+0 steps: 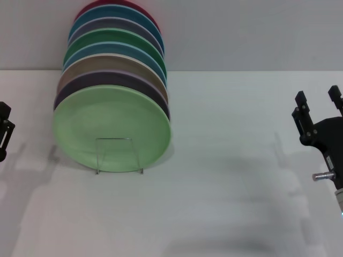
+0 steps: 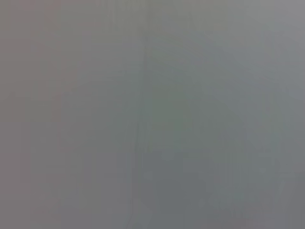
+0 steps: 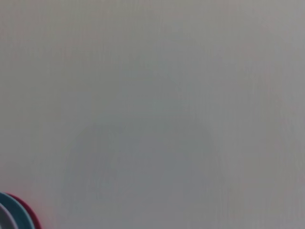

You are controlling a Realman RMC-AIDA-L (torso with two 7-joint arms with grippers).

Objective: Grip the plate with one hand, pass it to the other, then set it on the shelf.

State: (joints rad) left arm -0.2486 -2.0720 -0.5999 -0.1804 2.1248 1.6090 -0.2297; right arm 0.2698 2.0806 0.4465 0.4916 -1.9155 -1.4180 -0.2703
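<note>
no readable text, no labels or numbers (plates plain)

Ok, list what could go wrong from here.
The mint-green plate leans at the front of a tight plate row on the thin wire rack; bumping it could topple the stack. The right gripper is open and empty, and the left gripper barely shows, so either could approach misjudged.

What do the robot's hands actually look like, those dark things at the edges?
Both are black. The right gripper has two slim jointed fingers with blocky tips, on a black body with a small silver knob and a silvery wrist. Only a black linkage piece of the left gripper shows.
</note>
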